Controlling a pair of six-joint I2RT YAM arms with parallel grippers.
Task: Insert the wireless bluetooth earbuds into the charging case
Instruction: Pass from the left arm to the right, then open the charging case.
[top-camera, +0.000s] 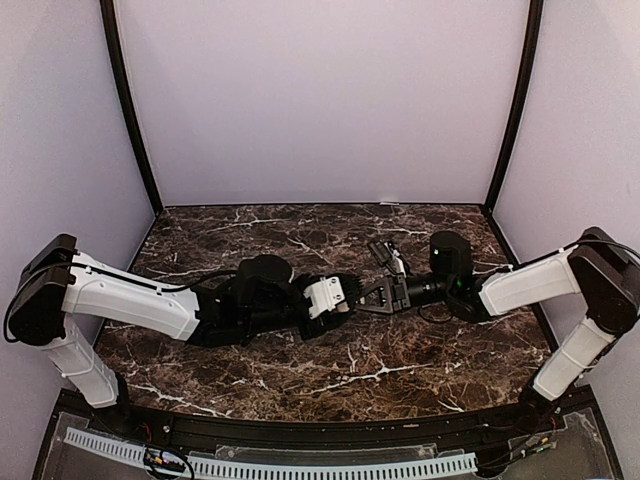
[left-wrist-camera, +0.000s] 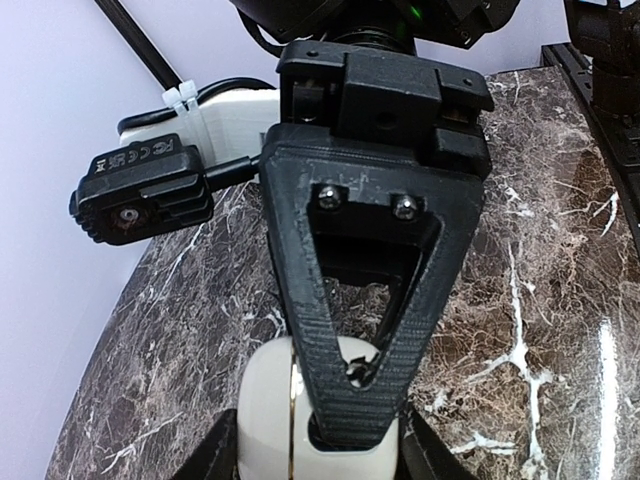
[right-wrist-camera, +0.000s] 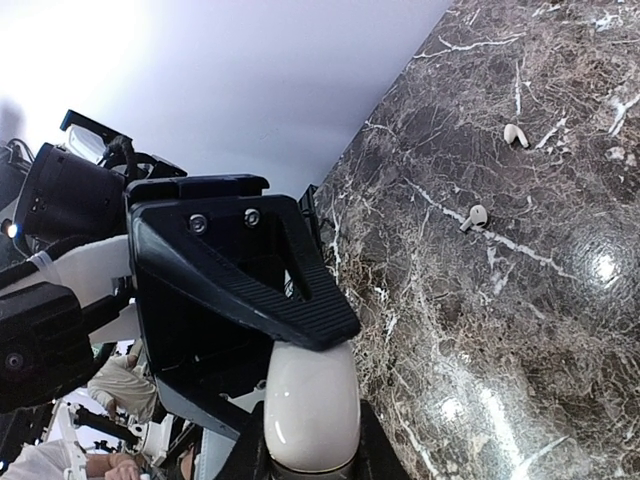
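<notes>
Your left gripper (top-camera: 332, 298) and right gripper (top-camera: 360, 297) both pinch the case (left-wrist-camera: 265, 400) between them; tug unevenly and it twists free.

Table (top-camera: 300, 370): dark brown marble, white veins
Walls (top-camera: 320, 100): plain pale lilac
Corner posts (top-camera: 131, 110): black, two
Slotted strip (top-camera: 300, 467): white, near edge

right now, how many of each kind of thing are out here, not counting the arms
white earbuds: 2
white charging case: 1
total: 3
</notes>
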